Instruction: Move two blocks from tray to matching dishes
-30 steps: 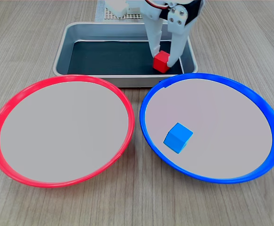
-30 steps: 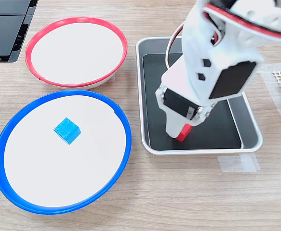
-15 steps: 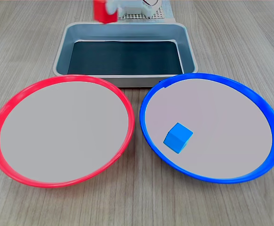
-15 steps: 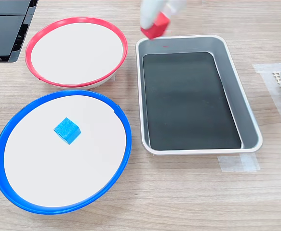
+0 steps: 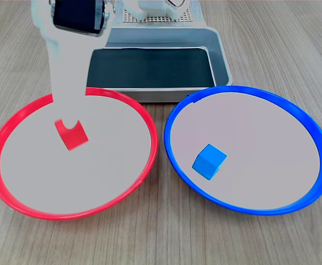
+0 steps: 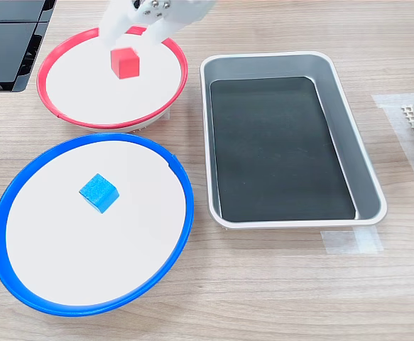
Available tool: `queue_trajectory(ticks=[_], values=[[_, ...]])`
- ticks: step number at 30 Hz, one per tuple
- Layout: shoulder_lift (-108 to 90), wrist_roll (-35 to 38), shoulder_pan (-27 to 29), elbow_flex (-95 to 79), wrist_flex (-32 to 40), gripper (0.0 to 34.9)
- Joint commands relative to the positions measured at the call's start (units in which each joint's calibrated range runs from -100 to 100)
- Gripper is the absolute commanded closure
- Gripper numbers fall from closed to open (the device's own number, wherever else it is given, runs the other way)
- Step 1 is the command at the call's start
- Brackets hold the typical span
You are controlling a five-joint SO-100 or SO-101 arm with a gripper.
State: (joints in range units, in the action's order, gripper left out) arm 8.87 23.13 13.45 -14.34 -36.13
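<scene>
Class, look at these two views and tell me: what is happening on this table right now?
A robot arm's gripper is over the red-rimmed dish with the red block at its fingertips. Whether it has let go cannot be told. The blue block lies in the blue-rimmed dish. The metal tray holds no blocks.

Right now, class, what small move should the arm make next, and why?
Probably open the gripper and let go. The red block is between its fingers over the red-rimmed dish; whether it touches the dish is unclear. The blue block already lies in the blue-rimmed dish, and the tray is empty.
</scene>
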Motion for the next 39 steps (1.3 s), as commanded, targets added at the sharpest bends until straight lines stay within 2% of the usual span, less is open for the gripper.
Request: queue_trajectory(ticks=[1, 5, 6, 7, 8, 9, 10, 13, 16, 20, 26, 29, 31, 33, 39], values=[[-3.28, -0.34, -1.17, -3.19, 4.64, 9.9], [-10.96, -2.64, -2.86, -9.83, 9.84, 13.8], [-13.6, -4.0, -3.43, -12.02, 11.91, 16.7], [-19.4, -8.25, -4.75, -16.84, 16.7, 26.0], [-22.38, -10.65, -5.4, -19.3, 19.01, 30.6], [-24.09, -11.82, -5.78, -20.57, 20.16, 33.5], [-27.59, -14.6, -6.44, -23.03, 22.23, 34.6], [-39.61, -23.25, -8.42, -31.95, 23.88, 34.8], [-52.58, -27.06, -10.67, -43.15, 21.65, 34.8], [-72.7, -25.54, -13.31, -61.36, 15.46, 34.8], [-97.44, -22.81, -11.43, -82.48, 8.36, 34.8], [-103.49, -22.95, -10.86, -85.66, 3.98, 34.8], [-107.33, -23.1, -10.77, -85.66, -2.62, 34.8], [-107.93, -23.59, -10.77, -85.66, -5.67, 34.8], [-107.93, -22.95, -9.17, -85.66, -11.29, 34.8]])
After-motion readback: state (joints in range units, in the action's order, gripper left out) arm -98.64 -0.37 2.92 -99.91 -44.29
